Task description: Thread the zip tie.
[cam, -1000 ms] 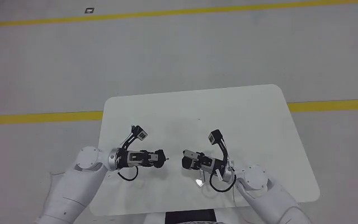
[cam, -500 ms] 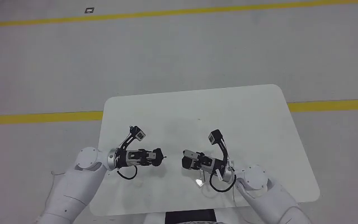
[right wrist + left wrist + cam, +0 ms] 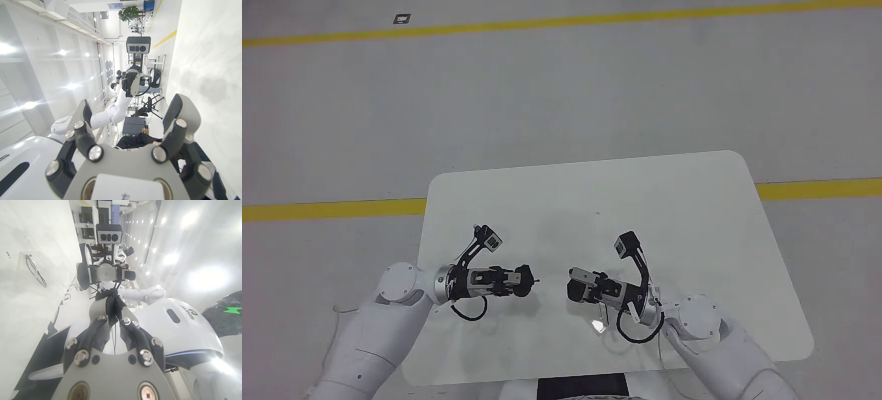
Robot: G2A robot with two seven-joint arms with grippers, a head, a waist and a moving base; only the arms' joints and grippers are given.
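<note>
My left gripper [image 3: 110, 303] is shut on a black zip tie [image 3: 113, 311], whose bunched black end sticks out past the fingertips while a thin strand hangs back between the fingers. In the top view the left gripper [image 3: 530, 280] hovers over the near middle of the white table [image 3: 692, 200], pointing at my right gripper [image 3: 570, 288] a short gap away. The right gripper [image 3: 130, 106] stands open with nothing between its fingers. Each wrist view shows the other arm's gripper facing it, the right gripper [image 3: 105, 273] and the left gripper [image 3: 132, 83].
A small clear holder [image 3: 34, 270] with thin black ties in it lies on the table beside the grippers; in the top view a small shiny piece [image 3: 597, 325] sits by the right arm. The table's near edge runs just behind both arms.
The left arm drew back a little to the left, widening the gap between the grippers; over the last half second it has held still. The right arm has not moved.
</note>
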